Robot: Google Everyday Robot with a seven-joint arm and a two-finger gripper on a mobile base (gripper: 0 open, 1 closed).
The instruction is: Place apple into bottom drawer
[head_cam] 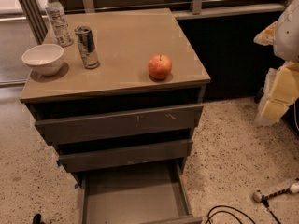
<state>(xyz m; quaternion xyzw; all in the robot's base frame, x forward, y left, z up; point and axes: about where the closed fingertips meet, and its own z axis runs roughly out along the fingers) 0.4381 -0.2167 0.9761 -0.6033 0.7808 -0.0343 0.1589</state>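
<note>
"Apple time! Where is the small round red apple (160, 66)?"
"On the flat brown bench (131, 31), near its 4 o'clock corner. The grey box-shaped bottom drawer (133, 195) is pulled open down at 6 o'clock."
"And the white gripper (287, 31)?"
"Far off at 3 o'clock, well apart from the apple. It is open."
</note>
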